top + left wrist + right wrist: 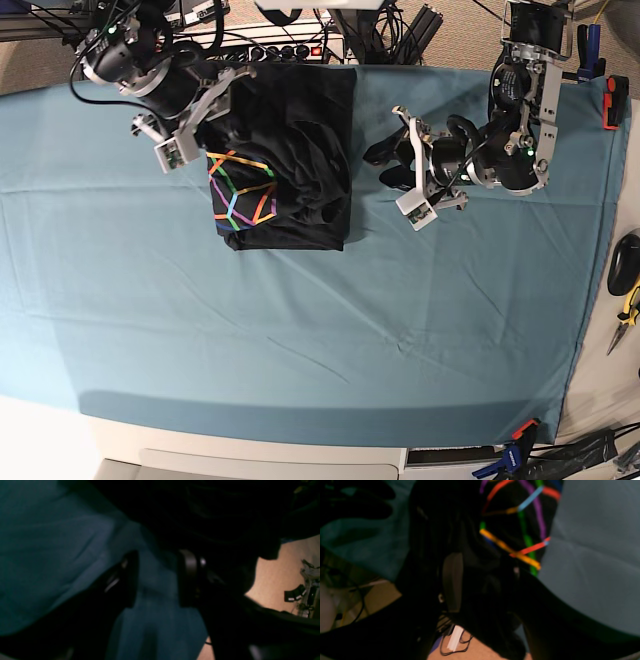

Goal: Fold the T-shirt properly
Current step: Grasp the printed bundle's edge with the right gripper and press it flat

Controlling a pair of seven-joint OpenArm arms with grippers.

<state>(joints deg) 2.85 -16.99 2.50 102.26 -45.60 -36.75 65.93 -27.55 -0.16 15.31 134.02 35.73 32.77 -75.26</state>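
Note:
The black T-shirt [300, 150] lies bunched in a rough rectangle at the back left of centre, its rainbow line print [242, 190] facing up at its left side. My right gripper [228, 118] is at the shirt's upper left edge. In the right wrist view its fingers [452, 580] stand apart with black shirt cloth [482, 590] between them and the print [520, 530] just beyond; the right gripper [485, 580] is open. My left gripper [385, 165] hovers open just right of the shirt. Only teal cloth shows between the left gripper [158, 580] fingers, and the shirt [212, 517] is a dark mass beyond.
A teal cloth sheet [300, 320] covers the table. Cables and a power strip [290, 45] run along the back edge. Pliers [625, 310] lie off the right edge, a red clamp [610, 100] sits at the right rear, and another clamp [515, 455] grips the front right corner.

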